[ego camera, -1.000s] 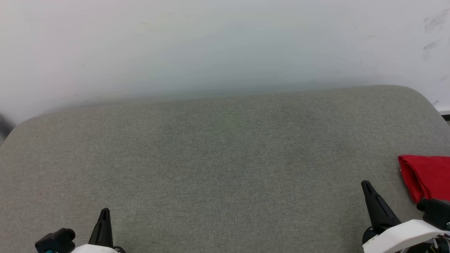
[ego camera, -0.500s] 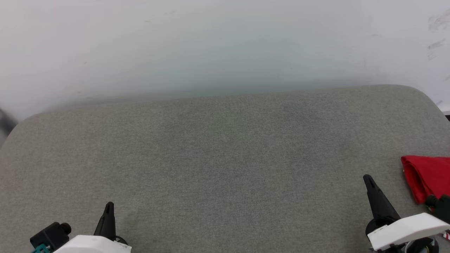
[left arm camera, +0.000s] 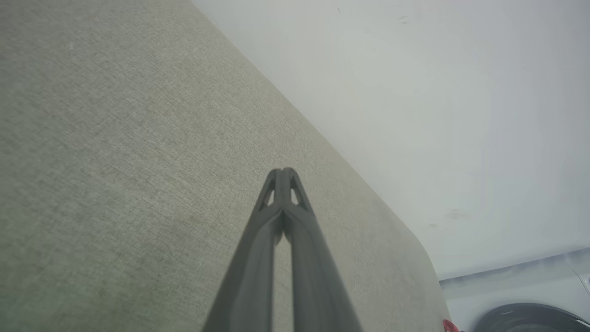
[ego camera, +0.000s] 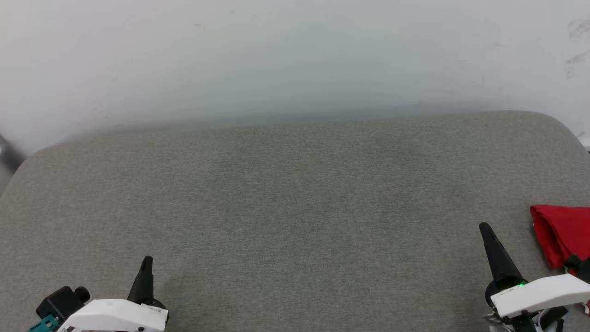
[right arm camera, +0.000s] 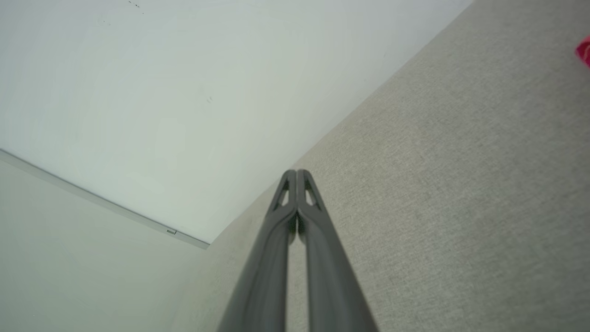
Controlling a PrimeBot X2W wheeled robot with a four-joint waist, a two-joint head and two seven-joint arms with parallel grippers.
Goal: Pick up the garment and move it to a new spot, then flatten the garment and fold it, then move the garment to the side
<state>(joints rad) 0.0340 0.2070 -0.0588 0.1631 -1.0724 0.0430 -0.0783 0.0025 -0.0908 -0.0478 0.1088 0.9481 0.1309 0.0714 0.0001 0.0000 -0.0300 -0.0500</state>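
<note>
1. Garment (ego camera: 560,237), red and apparently folded, is seen at the right edge of the grey worktop (ego camera: 295,207).
2. Fingers of the left gripper (ego camera: 146,262) and right gripper (ego camera: 484,228) are pressed together, empty.
3. The last step, moving it aside, is judged done; only a retreat of the arms seems called for.

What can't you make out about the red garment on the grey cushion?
- Head view: the garment is cut off by the right edge, and the right arm covers its near corner; its full shape cannot be told.
- Right wrist view: a red sliver of it at the right edge, too small to read.
- Left wrist view: a dark round object, cut by the bottom edge, cannot be identified.
</note>
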